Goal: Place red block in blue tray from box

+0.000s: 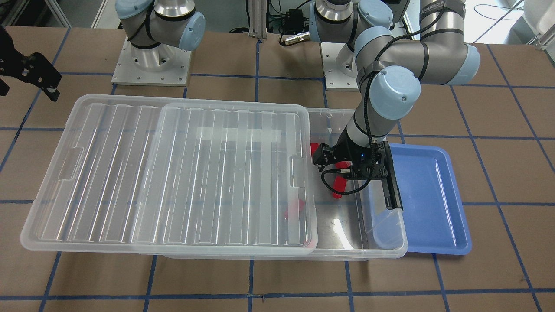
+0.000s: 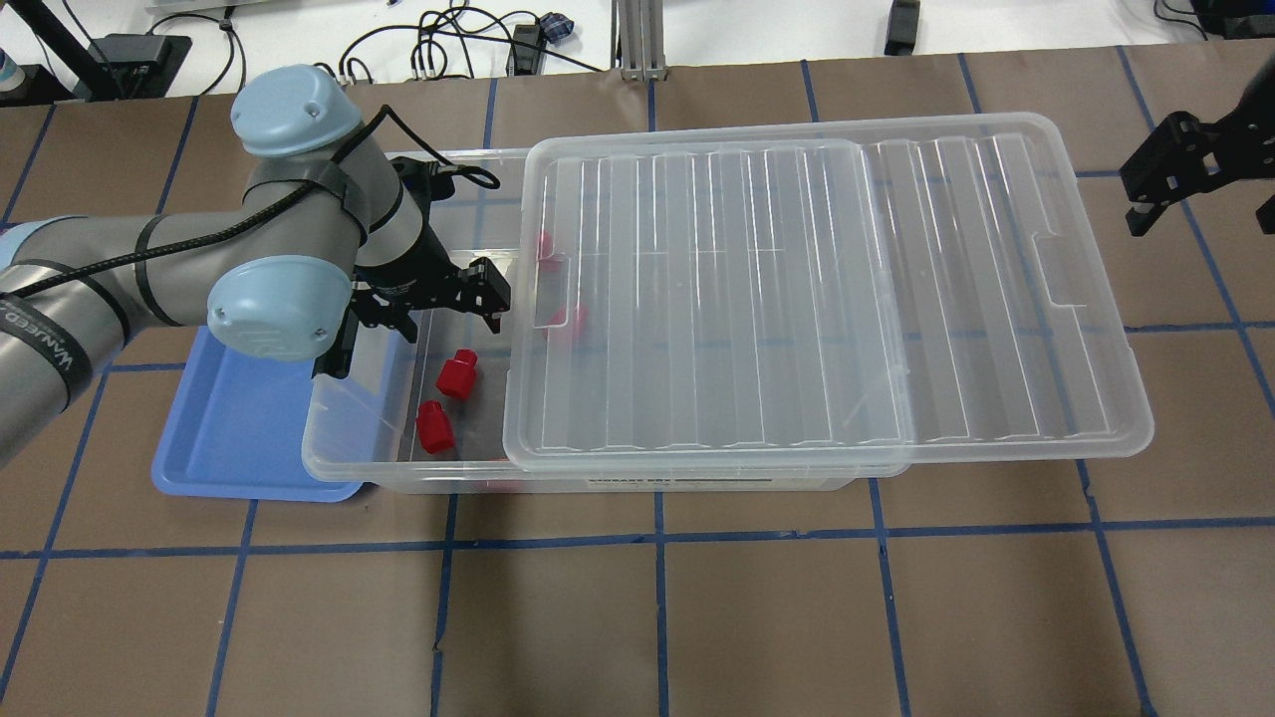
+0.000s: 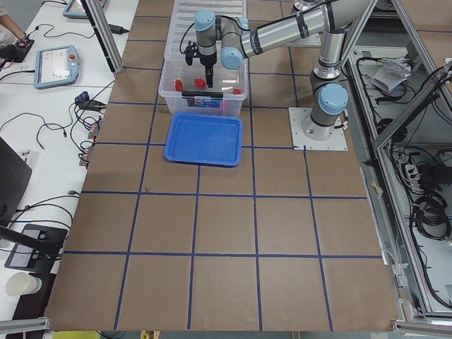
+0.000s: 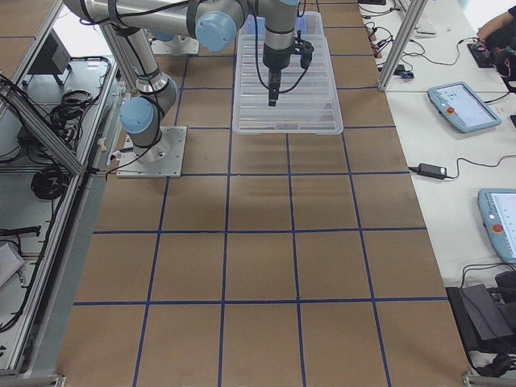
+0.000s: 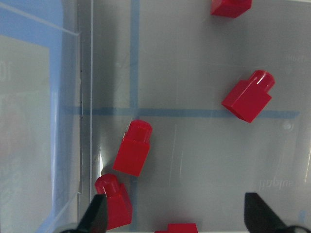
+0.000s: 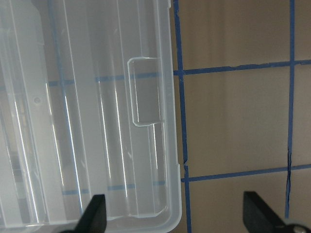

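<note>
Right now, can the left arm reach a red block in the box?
Probably yes: the lid is slid aside, that end of the box is open, and the open left tool hangs above a block.

Clear box lid [image 6: 87, 121] (ribbed), taped table [image 6: 233, 121]

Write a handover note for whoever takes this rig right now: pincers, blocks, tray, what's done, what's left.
The left pincer is open and empty, poised over the uncovered end of the box, above loose red blocks.
The right pincer is open and empty, by the far end of the lid.
The blue tray sits beside the box's open end, with no block in it.
Done: lid slid aside.
Left: grasp one block, move it to the tray.
</note>
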Motion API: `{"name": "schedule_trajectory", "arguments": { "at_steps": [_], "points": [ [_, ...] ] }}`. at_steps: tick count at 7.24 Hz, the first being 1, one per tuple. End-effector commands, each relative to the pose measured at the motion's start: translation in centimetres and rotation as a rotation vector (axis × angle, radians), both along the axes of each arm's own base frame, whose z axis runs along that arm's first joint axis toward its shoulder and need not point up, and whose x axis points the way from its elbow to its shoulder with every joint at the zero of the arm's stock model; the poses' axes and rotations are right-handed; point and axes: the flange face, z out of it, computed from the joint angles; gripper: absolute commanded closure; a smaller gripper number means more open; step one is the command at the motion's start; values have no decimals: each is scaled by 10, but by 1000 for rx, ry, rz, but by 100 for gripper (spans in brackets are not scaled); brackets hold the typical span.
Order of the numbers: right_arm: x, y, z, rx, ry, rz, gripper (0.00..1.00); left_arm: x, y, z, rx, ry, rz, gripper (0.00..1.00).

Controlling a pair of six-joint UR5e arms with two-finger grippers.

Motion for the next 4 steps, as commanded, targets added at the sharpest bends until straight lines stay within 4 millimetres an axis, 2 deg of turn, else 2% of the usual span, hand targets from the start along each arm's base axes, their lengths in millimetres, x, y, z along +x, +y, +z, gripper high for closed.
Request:
{"name": "schedule_trajectory", "arguments": {
  "at_steps": [1,4],
  "points": [
    [20,4,1,19,-4,35,0,0,-1,-13,12,1,-15,0],
    [23,5,1,21,-8,42,0,0,-2,-28,41,1,-13,0]
  ]
}}
